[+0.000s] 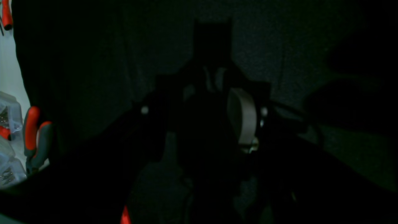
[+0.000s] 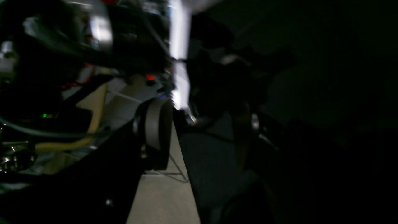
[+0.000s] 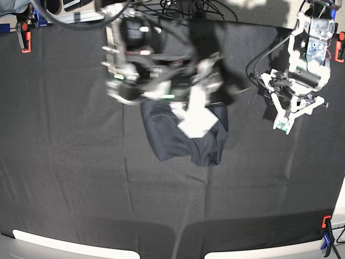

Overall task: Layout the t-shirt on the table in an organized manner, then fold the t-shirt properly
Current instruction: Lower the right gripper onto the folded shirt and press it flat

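The t-shirt [image 3: 172,137] lies as a crumpled dark navy bundle on the table [image 3: 64,162], a little behind its middle. My right gripper [image 3: 195,116] hovers blurred over the bundle's far right part. In the right wrist view its pads [image 2: 158,127] stand apart above dark cloth, and nothing looks pinched. It does not touch the shirt. My left gripper [image 3: 297,116] hangs open over bare black cloth at the right, well clear of the shirt. The left wrist view is very dark and shows one grey pad [image 1: 242,115].
Orange clamps hold the black cloth at the far left corner [image 3: 24,35], far right edge [image 3: 340,48] and near right corner [image 3: 326,226]. Another clamp [image 1: 34,137] shows beside the left arm. Cables and gear sit behind the table's back edge [image 3: 188,6].
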